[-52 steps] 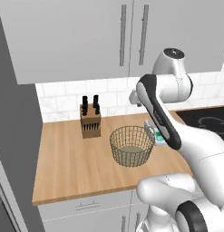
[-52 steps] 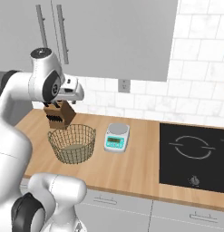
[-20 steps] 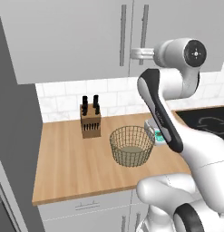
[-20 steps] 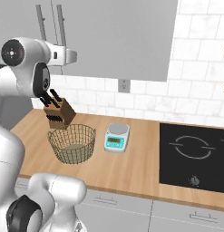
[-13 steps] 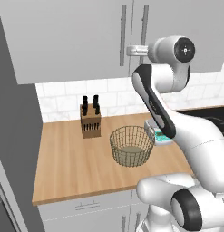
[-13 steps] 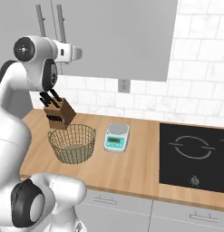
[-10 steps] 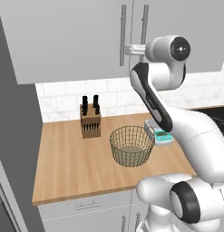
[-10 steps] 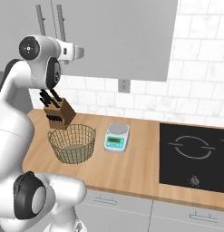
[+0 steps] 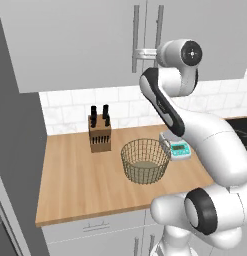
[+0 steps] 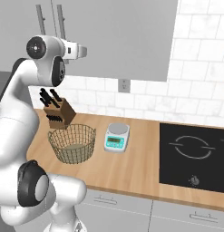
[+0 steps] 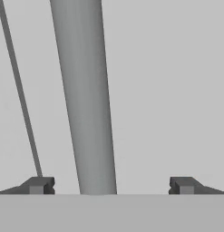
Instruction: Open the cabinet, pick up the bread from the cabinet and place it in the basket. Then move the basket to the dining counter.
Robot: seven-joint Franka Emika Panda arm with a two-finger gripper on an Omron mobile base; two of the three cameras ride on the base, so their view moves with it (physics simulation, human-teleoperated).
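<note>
Claw [image 11: 109,186] open astride cabinet [image 11: 168,90] handle [image 11: 86,99], ends cropped.

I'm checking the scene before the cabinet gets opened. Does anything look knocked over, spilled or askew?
Nothing stands out. The basket sits upright on the worktop, apart from the knife block and the scale. The cabinet is closed, and the open gripper faces its handle.
</note>
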